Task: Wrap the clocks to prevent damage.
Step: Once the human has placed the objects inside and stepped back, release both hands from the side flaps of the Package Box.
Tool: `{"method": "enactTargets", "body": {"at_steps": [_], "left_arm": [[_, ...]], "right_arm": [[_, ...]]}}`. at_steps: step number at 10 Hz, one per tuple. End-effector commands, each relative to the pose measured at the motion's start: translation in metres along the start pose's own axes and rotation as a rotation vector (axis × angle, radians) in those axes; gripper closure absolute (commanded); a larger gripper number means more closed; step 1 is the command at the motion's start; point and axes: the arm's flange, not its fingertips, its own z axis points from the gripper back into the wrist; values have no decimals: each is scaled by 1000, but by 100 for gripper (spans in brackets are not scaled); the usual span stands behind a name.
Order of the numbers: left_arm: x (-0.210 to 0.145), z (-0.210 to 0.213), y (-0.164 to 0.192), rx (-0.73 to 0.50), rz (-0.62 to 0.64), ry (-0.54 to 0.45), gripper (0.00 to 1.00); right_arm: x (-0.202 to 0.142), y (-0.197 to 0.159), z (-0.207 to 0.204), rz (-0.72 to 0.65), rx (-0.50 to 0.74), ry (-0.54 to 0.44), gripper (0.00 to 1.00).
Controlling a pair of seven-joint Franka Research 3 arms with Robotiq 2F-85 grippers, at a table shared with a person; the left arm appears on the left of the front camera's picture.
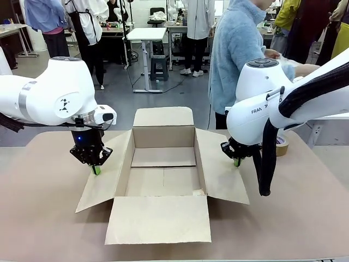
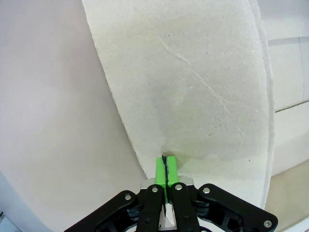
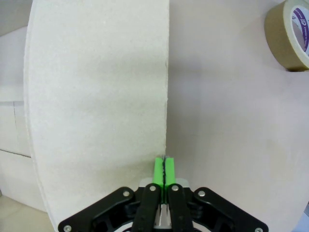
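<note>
Two grippers, both on the box flaps. Your left gripper [image 1: 96,169] has its jaws pressed together, green pads [image 2: 161,170] flush against each other, with the tip down on the left flap [image 1: 103,177] close to its outer edge. Your right gripper [image 1: 237,161] matches it: jaws together with nothing between them, tip touching the right flap [image 1: 223,169] right along its outer edge, as the right wrist view shows.

Between them the cardboard box [image 1: 163,136] stands open in the middle of the bench [image 1: 43,218], all four flaps splayed outward. Bare cardboard floor shows inside. The near flap lies flat toward you and the far flap stands up behind.

A brown tape roll [image 3: 289,34] lies on the bench to the right of the box, beyond your right arm and apart from the flap.

As for the clocks, there is a whitish patch [image 1: 287,61] at the hands of the person [image 1: 237,49] in the pale blue top, past the bench's far right. Your right arm hides most of it, so you cannot tell for sure.
</note>
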Motion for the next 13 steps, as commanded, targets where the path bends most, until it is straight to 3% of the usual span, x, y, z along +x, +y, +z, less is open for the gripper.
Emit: {"method": "enactTargets", "body": {"at_steps": [1, 13], "left_arm": [[-1, 2, -1, 14, -4, -8, 100], [-1, 2, -1, 14, -4, -8, 100]], "right_arm": [[0, 0, 0, -4, 0, 0, 99], [0, 0, 0, -4, 0, 0, 99]]}}
